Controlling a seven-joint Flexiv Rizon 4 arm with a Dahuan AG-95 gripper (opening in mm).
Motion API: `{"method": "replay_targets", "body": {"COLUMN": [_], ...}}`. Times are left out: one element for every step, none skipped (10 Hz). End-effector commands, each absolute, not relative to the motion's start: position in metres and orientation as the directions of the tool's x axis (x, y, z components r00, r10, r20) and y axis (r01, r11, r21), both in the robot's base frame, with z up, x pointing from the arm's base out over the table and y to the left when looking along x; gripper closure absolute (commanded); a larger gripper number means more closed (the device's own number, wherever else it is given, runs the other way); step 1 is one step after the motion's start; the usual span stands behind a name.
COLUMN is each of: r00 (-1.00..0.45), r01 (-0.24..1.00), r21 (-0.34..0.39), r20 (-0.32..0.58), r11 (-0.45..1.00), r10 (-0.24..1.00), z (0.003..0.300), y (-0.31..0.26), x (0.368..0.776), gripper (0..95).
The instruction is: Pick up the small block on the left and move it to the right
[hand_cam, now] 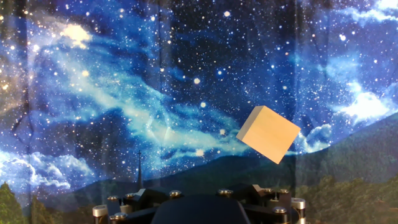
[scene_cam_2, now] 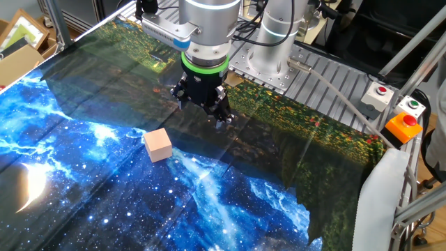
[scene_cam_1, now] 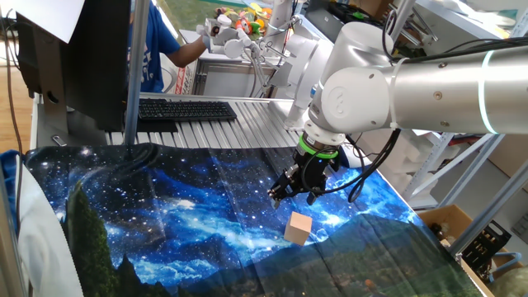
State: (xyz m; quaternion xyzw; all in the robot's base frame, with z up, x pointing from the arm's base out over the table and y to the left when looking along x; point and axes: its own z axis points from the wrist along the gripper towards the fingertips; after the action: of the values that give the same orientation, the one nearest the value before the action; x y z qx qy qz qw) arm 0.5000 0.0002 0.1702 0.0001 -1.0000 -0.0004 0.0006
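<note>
The small light tan wooden cube (scene_cam_2: 158, 144) lies free on the galaxy-print cloth (scene_cam_2: 83, 188) covering the worktop. The black gripper (scene_cam_2: 203, 106) hovers near, above it; whether its jaws are apart, I cannot tell. Approach step: next it must centre over and descend.

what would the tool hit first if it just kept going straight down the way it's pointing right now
Most likely the galaxy-print cloth, not the small block. The tool points down at bare cloth, and the block lies off to one side of its line, though exact depth is hard to judge.
</note>
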Motion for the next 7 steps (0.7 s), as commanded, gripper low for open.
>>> {"method": "replay_targets", "body": {"r00": [-1.0, -0.991, -0.992, -0.992, -0.992, -0.992, -0.992], "r01": [0.0, 0.126, 0.126, 0.127, 0.127, 0.126, 0.126], "r21": [0.0, 0.023, 0.027, 0.03, 0.031, 0.031, 0.031], "r20": [0.0, -0.032, -0.027, -0.026, -0.025, -0.021, -0.02], "r11": [1.0, 0.992, 0.992, 0.991, 0.991, 0.992, 0.992], "r10": [0.0, 0.127, 0.127, 0.128, 0.128, 0.126, 0.127], "z": [0.17, 0.1699, 0.1699, 0.1699, 0.1699, 0.1699, 0.1699], "y": [0.0, 0.0, 0.0, 0.0, 0.0, 0.0, 0.0], "x": [0.5, 0.4999, 0.4999, 0.4998, 0.4998, 0.4998, 0.4998], "gripper": [0.0, 95.0, 95.0, 95.0, 95.0, 95.0, 95.0]}}
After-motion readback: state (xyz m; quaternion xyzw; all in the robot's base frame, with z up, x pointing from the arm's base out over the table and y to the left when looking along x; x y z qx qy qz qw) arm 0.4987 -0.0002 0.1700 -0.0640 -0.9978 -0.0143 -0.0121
